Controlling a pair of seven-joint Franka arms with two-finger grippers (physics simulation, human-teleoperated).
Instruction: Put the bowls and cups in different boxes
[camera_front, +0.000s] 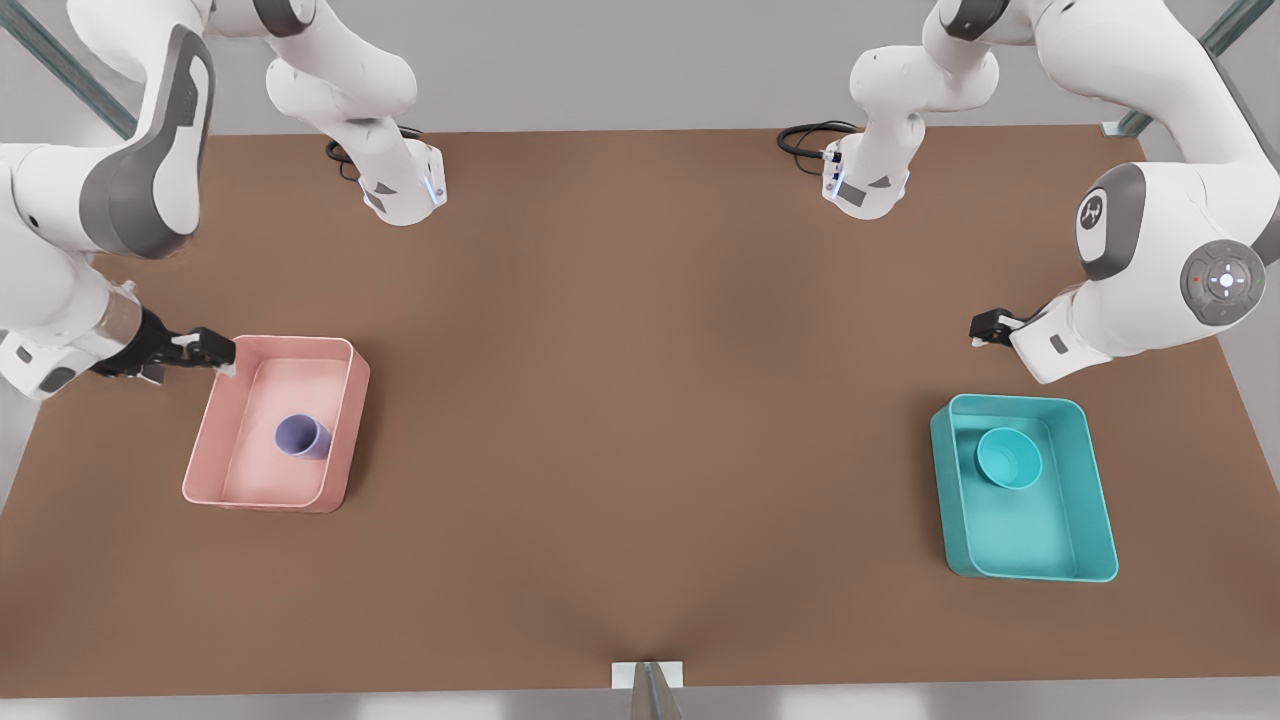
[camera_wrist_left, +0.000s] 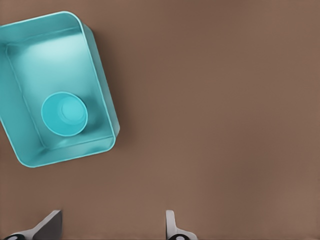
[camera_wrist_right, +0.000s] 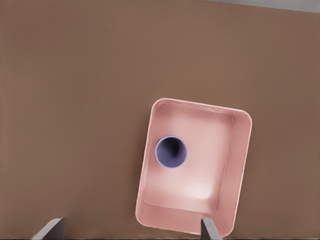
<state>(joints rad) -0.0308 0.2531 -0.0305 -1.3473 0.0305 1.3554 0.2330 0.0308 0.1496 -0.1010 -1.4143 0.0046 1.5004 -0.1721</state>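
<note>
Cup (camera_front: 302, 437): sitting in pink box (camera_front: 345, 352)
Bowl (camera_front: 1009, 457): sitting in teal box (camera_front: 1100, 490)
Right gripper (camera_front: 212, 350): hovering at pink box's 10 o'clock corner, fingers apart
Left gripper (camera_front: 985, 328): hovering at teal box's 12 o'clock, fingers apart

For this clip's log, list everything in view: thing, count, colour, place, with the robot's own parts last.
Table: one, brown, under everything.
Pink box: one, pale pink, at the front view's left.
Cup: one, lavender, upright inside the pink box.
Teal box: one, teal, at the front view's right.
Bowl: one, teal, inside the teal box, toward its far end.
Cables: black, at the arm bases on the table's far edge.
Left hand: one, dark, open, empty, above the table just beyond the teal box.
Right hand: one, dark, open, empty, by the pink box's far corner.
</note>
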